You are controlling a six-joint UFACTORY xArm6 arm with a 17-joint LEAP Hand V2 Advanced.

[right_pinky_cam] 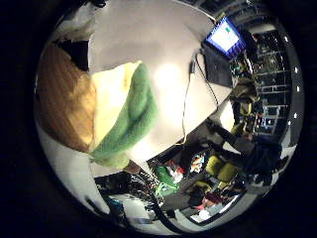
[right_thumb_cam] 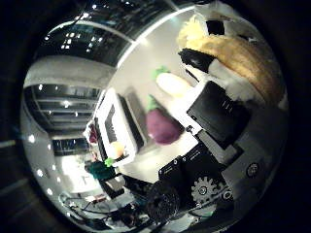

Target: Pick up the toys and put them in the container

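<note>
A plush toy [right_pinky_cam: 119, 114] with a brown knit part, a cream part and a green edge fills much of the little finger side view, close to my palm. My right hand [right_thumb_cam: 218, 114] has its black and white fingers curled round the toy's yellow-brown body [right_thumb_cam: 243, 53]. On the white table [right_thumb_cam: 141, 63] lie a purple eggplant plush [right_thumb_cam: 164, 125] and a white radish plush [right_thumb_cam: 171, 83] with a green top, both apart from the hand. A white container [right_thumb_cam: 108, 127] stands beyond them with an orange toy [right_thumb_cam: 116, 149] in it.
A laptop [right_pinky_cam: 225, 39] with a lit blue screen sits near the table's far edge, a dark pad beside it. Past the table's edge are cluttered shelves and chairs [right_pinky_cam: 220, 171].
</note>
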